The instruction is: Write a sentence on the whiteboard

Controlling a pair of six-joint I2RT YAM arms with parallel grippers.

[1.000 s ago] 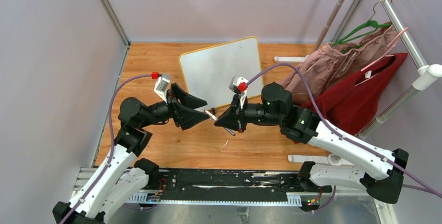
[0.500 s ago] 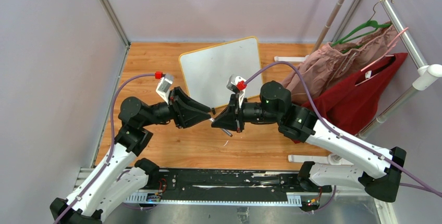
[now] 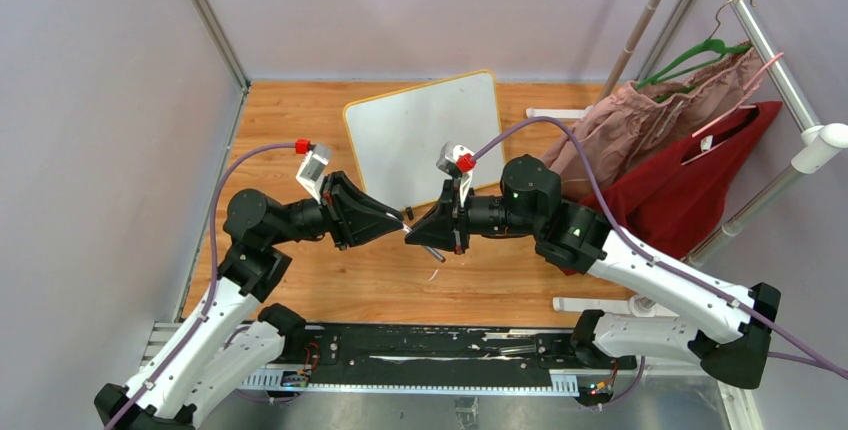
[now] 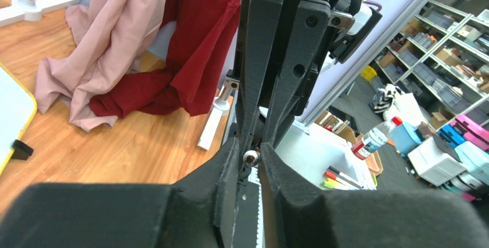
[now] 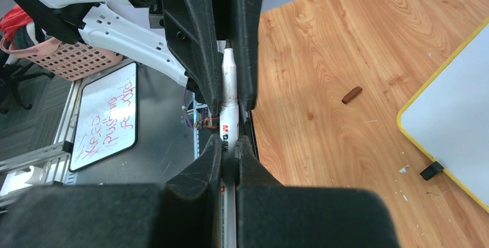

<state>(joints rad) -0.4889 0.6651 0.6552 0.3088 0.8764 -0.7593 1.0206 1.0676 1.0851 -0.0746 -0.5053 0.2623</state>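
Note:
The whiteboard (image 3: 425, 135) lies flat at the back of the wooden table, white with a yellow frame, and no sentence shows on it. Its corner also shows in the right wrist view (image 5: 455, 138) and the left wrist view (image 4: 11, 109). In front of it my two grippers meet tip to tip above the table. My right gripper (image 3: 415, 238) (image 5: 230, 144) is shut on the barrel of a white marker (image 5: 228, 86). My left gripper (image 3: 403, 222) (image 4: 251, 150) has its jaws pressed on that marker's (image 4: 251, 157) far end.
A clothes rack with a pink garment (image 3: 650, 120) and a red one (image 3: 700, 180) stands at the right, its white feet (image 3: 590, 303) on the table. A small brown piece (image 5: 352, 94) lies on the wood. A black rail (image 3: 430, 345) runs along the near edge.
My left gripper has moved only slightly, and its jaws have closed from wide open onto the marker's end. The right gripper shifted slightly left, still gripping the marker.

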